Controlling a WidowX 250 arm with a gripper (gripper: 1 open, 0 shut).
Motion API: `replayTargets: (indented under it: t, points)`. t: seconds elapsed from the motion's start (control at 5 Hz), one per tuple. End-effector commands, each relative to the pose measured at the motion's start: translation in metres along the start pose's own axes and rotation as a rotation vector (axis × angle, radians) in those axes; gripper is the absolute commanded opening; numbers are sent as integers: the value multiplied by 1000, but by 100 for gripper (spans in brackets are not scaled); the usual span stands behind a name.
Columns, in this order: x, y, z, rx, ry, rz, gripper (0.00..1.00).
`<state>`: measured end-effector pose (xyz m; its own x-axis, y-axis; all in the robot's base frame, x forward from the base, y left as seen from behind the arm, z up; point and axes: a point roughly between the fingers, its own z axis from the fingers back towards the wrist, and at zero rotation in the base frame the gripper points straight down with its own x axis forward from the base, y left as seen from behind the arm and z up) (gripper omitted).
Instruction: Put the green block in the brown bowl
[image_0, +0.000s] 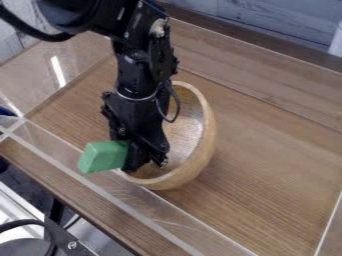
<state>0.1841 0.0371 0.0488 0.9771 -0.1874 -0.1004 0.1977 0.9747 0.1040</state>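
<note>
The green block (100, 157) is a small matte green piece held at the lower left side of my gripper (130, 155), which is shut on it. Block and gripper hang just at the near-left rim of the brown bowl (191, 150), a round light wooden bowl that sits tilted on the table. The gripper points down, and its black fingers reach over the bowl's near rim. My arm hides much of the bowl's inside.
A wooden tabletop (267, 100) carries everything. A clear plastic wall (54, 165) runs along the near and left edges, close to the block. Cables (40, 240) lie below the front edge.
</note>
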Motion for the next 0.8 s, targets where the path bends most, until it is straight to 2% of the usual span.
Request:
replayTargets:
  t: [0.0, 0.2, 0.6]
  points:
    - [8, 5, 6, -8, -23, 15, 0]
    - [9, 4, 4, -28, -11, 21, 0]
    - [3, 8, -3, -89, -12, 29, 0]
